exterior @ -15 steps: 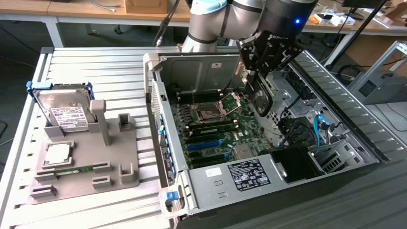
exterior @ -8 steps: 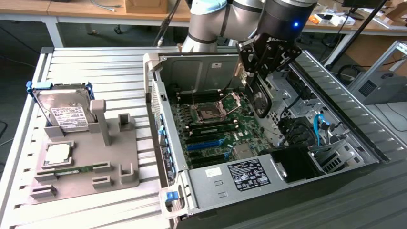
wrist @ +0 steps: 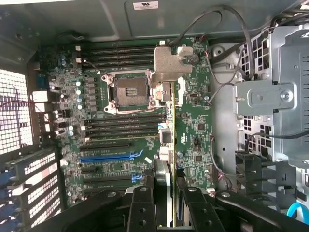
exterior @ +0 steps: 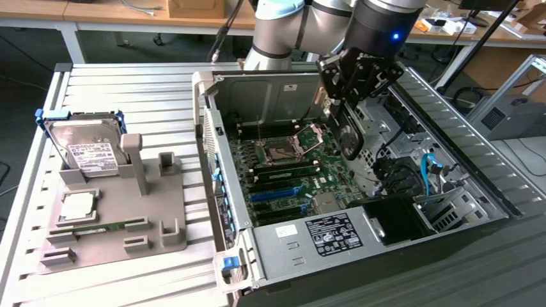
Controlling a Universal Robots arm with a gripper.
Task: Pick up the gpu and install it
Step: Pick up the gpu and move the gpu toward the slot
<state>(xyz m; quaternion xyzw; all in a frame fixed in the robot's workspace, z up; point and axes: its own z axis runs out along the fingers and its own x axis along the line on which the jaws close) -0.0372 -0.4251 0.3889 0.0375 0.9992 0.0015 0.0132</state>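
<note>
My gripper is inside the open computer case, shut on the gpu, a thin dark card that hangs from the fingers above the motherboard. The wrist view looks along the gpu edge-on, clamped between my two black fingers. Its silver end bracket points away from the gripper. The card is held over the board beside the CPU socket, clear of the blue expansion slot. That blue slot has nothing in it.
Drive cages and cables crowd the case on the exterior view's right. On the slatted table to the left stands a grey holder with a silver hard drive, a CPU and a RAM stick.
</note>
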